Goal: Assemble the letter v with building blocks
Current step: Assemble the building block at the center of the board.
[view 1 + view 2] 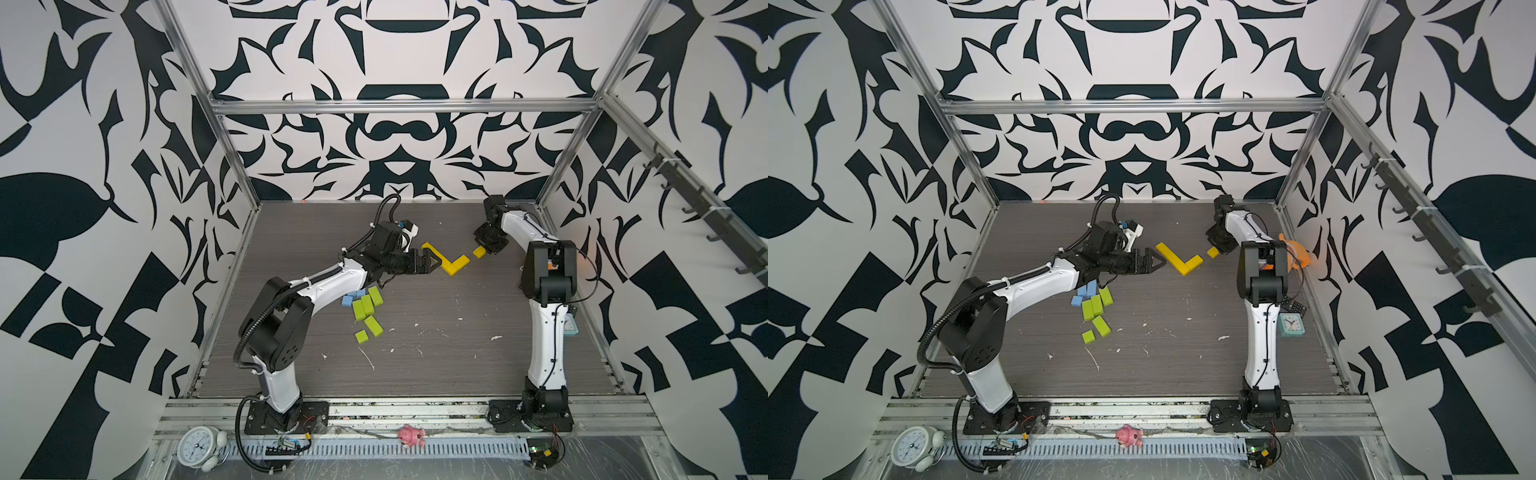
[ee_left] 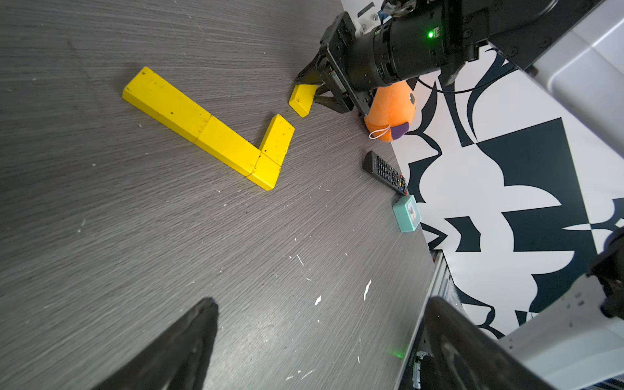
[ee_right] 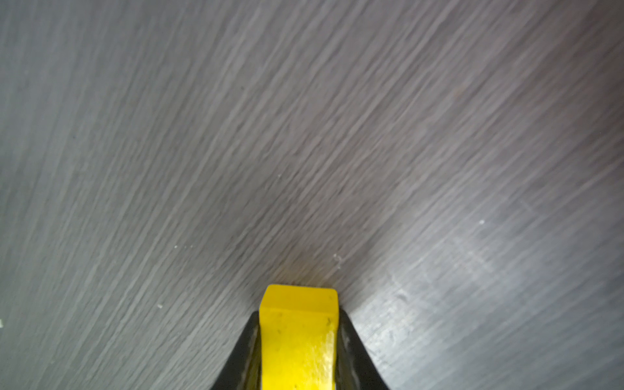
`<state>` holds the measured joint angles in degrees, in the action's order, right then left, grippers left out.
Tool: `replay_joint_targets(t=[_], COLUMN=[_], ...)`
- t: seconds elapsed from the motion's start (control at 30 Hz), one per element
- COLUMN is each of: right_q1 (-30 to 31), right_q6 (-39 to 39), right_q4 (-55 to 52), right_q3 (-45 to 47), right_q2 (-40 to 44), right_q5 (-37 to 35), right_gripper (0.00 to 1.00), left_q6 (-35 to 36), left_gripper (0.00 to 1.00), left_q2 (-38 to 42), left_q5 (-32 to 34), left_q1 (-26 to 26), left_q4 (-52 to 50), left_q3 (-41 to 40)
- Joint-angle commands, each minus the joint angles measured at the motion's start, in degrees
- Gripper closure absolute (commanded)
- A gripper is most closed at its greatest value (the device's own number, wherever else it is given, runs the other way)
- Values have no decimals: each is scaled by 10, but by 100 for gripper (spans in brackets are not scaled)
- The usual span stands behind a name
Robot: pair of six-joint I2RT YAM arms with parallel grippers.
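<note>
No legible text anywhere. White round alarm clock [image 1: 198,449], lower left of frame: dial numerals too small. Black remote control [image 1: 1294,307] and teal square clock [image 1: 1291,324], right of centre: markings unreadable.

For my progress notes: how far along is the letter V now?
Done: three yellow blocks form one stroke, and a fourth block starts the other. In hand: right gripper shut on a small yellow block nearby. Remaining: placing it, perhaps more; left gripper open, empty.

Small yellow block [image 1: 1213,252] between the right fingers [image 1: 1221,248]
</note>
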<state>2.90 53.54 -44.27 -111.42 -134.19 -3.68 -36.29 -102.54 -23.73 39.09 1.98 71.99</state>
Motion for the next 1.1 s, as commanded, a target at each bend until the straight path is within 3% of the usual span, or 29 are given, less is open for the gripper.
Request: replay_joint_targets(t=[0.0,1.07], right_q1=[13,41], right_q6=[9,65], right_q4=[-9,7], right_q3=[12,71], right_q2=[17,49], right_q5=[-4,-34], right_gripper=[70,68], left_q6=[-5,7], left_gripper=[1,1], left_q2=[3,10], left_q5=[-12,-17], left_q1=[5,7], left_q4=[10,1], left_q3=[-1,1])
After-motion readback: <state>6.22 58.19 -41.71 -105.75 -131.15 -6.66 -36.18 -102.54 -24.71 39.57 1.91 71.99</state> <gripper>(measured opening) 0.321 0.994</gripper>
